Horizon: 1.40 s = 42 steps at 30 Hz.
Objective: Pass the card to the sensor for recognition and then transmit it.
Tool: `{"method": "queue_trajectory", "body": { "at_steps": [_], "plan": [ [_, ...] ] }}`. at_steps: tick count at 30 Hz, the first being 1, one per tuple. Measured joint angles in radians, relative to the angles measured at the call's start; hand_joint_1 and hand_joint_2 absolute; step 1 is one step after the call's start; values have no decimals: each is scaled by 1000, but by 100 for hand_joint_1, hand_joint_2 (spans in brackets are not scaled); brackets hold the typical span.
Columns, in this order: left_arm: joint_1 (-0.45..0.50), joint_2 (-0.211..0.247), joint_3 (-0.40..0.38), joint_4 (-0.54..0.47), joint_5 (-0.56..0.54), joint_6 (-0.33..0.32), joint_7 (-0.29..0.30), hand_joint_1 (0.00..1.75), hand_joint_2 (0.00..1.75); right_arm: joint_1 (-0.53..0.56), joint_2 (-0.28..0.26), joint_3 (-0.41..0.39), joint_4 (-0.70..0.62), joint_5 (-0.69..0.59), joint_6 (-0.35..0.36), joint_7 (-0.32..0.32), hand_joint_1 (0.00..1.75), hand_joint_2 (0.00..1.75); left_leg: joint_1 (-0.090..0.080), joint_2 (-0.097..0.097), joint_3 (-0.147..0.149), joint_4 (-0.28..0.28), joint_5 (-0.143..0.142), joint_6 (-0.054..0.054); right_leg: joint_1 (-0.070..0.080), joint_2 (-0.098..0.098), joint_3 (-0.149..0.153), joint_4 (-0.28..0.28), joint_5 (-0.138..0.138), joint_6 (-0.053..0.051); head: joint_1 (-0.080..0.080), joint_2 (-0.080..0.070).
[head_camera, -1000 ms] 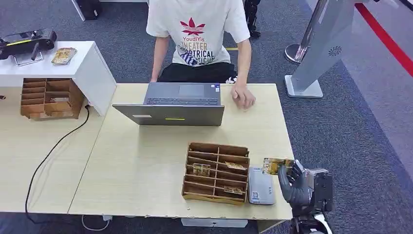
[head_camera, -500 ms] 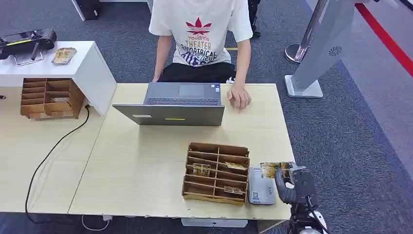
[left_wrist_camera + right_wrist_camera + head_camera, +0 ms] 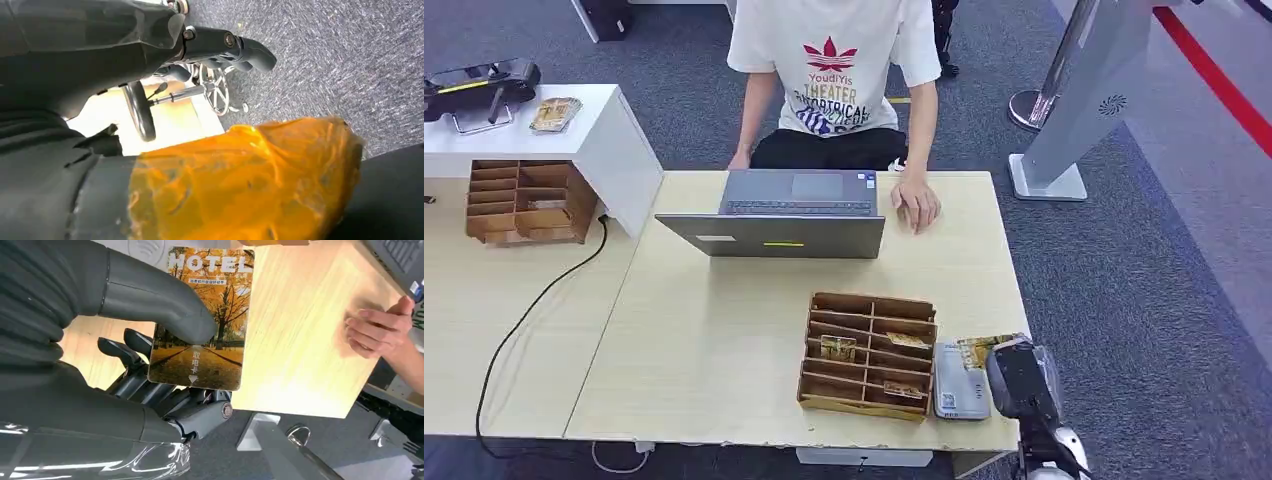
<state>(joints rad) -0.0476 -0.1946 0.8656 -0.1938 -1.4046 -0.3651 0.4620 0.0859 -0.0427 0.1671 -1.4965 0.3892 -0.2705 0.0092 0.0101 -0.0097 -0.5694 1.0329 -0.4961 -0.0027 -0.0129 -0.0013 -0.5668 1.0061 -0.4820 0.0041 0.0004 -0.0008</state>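
A hotel card [image 3: 982, 348] with an autumn-tree picture is pinched in my right hand [image 3: 1022, 382] at the table's front right corner. It hangs over the right edge of the grey card sensor [image 3: 960, 384], which lies flat on the table. In the right wrist view my thumb [image 3: 150, 295] presses on the card [image 3: 207, 325] with the darker fingers under it, and the sensor's [image 3: 145, 246] wireless mark sits just beyond the card. My left hand [image 3: 220, 42] hangs over the carpet with its fingers stretched out and nothing in them.
A wooden slotted organizer [image 3: 869, 355] with a few cards stands just left of the sensor. A person sits behind a laptop [image 3: 789, 215], one hand [image 3: 919, 205] resting on the table [image 3: 724, 320]. A second organizer [image 3: 524, 202] and a white box stand at far left.
My right hand has drawn in toward the sensor with the card, which now overlaps the sensor's right edge. The person's hand shifted slightly on the table.
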Motion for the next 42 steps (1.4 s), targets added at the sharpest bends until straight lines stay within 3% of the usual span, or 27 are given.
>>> {"method": "queue_trajectory", "body": {
  "at_steps": [20,42],
  "plan": [
    [0,-3,18,0,0,0,8,0,0,-27,15,35,106,134,18,69,175,175,0,0,0,0,0,0,0,0,0,0,0,0,0,0],
    [-1,-4,21,0,-5,0,9,0,0,-60,27,35,169,220,-1,101,175,175,0,0,0,0,0,0,0,0,0,0,0,0,0,0]
  ]
}}
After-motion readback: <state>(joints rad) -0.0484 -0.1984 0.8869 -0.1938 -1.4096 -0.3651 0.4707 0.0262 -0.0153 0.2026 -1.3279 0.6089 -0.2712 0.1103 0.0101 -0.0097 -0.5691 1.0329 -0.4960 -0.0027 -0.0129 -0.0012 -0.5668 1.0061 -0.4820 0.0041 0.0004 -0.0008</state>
